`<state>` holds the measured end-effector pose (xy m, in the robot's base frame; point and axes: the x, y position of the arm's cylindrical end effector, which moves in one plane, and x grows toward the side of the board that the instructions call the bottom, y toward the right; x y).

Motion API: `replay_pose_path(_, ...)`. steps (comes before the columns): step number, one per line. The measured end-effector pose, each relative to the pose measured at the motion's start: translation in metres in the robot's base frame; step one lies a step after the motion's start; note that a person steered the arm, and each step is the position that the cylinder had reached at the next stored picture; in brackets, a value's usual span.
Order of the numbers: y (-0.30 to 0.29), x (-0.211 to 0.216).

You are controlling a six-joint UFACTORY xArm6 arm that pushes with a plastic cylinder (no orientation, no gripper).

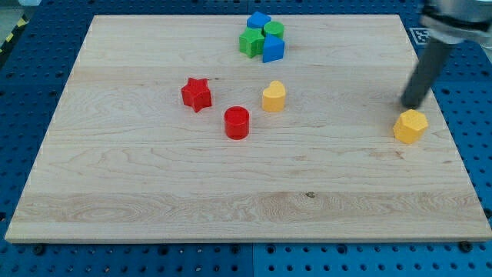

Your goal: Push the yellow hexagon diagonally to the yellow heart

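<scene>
The yellow hexagon (410, 126) lies near the board's right edge. The yellow heart (274, 96) lies near the board's middle, well to the hexagon's left and a little higher. My tip (410, 105) stands just above the hexagon, at its top edge, very close to it or touching; the dark rod slants up to the view's top right.
A red star (197, 94) and a red cylinder (237, 122) lie left of the heart. A cluster at the top middle holds a blue block (259, 21), a green cylinder (274, 31), a green block (250, 42) and another blue block (273, 48). The wooden board (154, 192) rests on a blue perforated table.
</scene>
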<state>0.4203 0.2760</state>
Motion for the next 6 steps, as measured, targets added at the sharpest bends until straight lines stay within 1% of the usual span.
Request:
replay_pose_path(1, 0.013, 0.017)
replay_pose_path(2, -0.004, 0.031)
replay_pose_path(3, -0.030, 0.052)
replay_pose_path(6, -0.117, 0.062)
